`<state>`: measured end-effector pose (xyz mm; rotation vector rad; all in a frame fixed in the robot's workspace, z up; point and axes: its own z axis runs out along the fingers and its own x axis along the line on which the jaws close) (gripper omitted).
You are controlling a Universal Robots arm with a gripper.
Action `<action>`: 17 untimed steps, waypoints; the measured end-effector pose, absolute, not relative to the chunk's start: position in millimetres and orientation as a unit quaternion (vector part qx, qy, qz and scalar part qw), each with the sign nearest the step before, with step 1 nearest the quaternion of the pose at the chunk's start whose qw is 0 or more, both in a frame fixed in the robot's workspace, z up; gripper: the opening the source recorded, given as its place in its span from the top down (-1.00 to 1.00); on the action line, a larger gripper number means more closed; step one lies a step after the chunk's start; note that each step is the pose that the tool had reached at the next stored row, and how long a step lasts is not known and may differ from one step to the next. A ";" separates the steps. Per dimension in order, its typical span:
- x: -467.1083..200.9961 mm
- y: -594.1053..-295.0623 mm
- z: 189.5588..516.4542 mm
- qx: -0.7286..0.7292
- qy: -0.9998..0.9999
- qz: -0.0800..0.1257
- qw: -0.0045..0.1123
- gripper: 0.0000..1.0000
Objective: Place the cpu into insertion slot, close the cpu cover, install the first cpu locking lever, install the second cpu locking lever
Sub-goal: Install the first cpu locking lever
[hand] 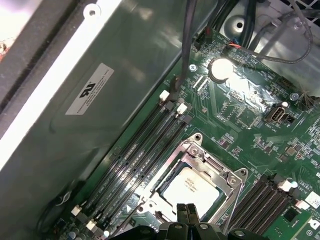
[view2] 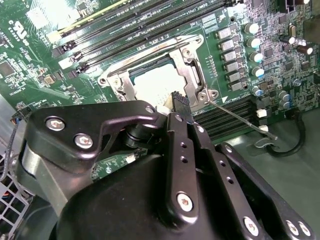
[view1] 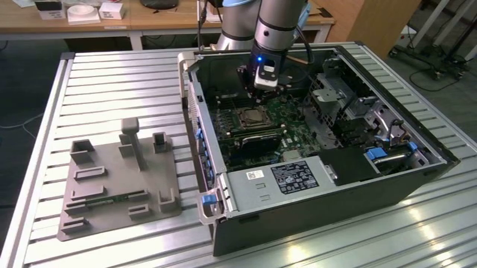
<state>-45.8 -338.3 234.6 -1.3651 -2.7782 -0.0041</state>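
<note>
Inside an open computer case (view1: 335, 207) on a slatted metal table (view1: 111, 84), the arm's gripper (view1: 260, 96) hangs over the green circuit board (view2: 50, 60), its fingers pressed together with nothing seen between them. In the first wrist view, just beyond the fingertips (hand: 182, 215), the chip (hand: 192, 189) sits in its socket (hand: 148, 205). Its silvery top shows through the cut-out of the cover (hand: 216, 165), which lies down over it. In the second wrist view, a thin wire lever (view2: 240, 120) runs from the socket corner nearest the gripper out past the fingers, beside long black memory slots (view2: 225, 112). A grey parts tray (view1: 119, 184) lies on the table, well apart from the gripper.
</note>
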 end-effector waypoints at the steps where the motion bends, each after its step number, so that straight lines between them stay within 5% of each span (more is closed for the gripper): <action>1: -45.8 -338.3 234.6 -0.440 -0.898 -0.001 0.023 0.80; 17: -45.8 -338.3 234.6 -0.435 -0.900 -0.001 0.023 0.80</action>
